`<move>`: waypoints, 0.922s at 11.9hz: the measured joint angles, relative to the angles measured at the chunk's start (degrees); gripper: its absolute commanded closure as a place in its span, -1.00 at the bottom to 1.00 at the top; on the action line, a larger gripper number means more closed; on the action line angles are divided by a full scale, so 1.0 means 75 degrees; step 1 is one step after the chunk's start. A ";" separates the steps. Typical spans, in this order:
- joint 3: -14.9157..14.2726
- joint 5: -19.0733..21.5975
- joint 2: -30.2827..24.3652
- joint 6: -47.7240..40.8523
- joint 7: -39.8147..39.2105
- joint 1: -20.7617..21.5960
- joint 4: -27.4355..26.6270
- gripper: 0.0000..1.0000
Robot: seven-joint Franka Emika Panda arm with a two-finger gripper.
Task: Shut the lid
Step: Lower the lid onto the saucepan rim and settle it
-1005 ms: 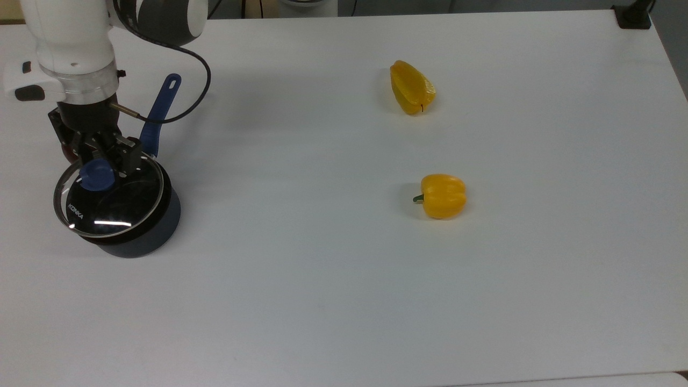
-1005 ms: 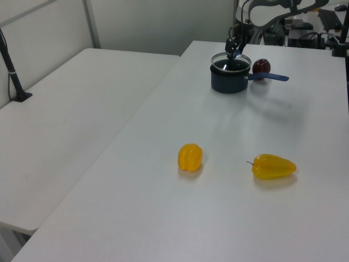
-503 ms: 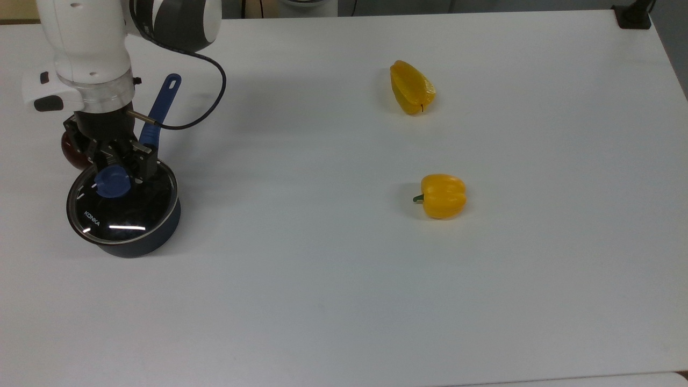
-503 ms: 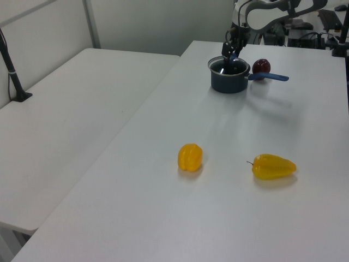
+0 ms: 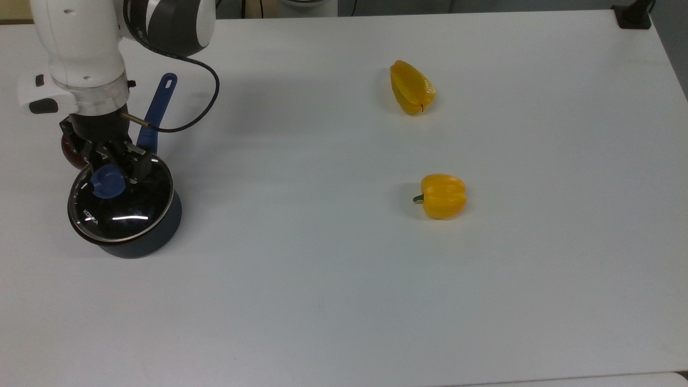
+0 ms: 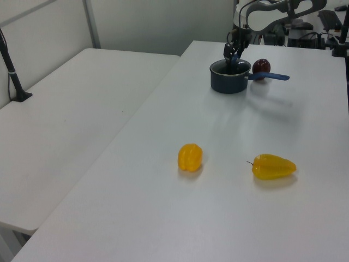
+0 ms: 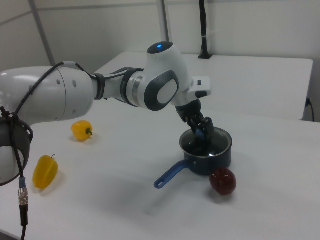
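Lid (image 5: 126, 207), round clear glass with metal rim, sits on the dark blue saucepan (image 5: 156, 239), its blue knob (image 5: 107, 181) pinched between the gripper (image 5: 115, 171) fingers for centring.

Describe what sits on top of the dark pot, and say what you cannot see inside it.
The glass lid rests on the pot, gripper at its blue knob. The pot's contents are hidden by glare.

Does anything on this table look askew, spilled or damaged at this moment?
Nothing stands out. The lid sits level on the dark pot, with the gripper at its blue knob. The two yellow peppers and the dark red fruit beside the pot lie intact on the white table.
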 measured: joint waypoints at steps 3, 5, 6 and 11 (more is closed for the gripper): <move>-0.0003 0.0000 0.0051 0.0175 0.0000 0.0000 0.0001 0.13; -0.0006 0.0000 0.0099 0.0344 0.0000 0.0002 0.0001 0.08; -0.0006 0.0000 0.0099 0.0349 0.0000 0.0007 0.0001 0.05; -0.0005 0.0000 0.0103 0.0350 0.0000 0.0034 -0.0002 -1.00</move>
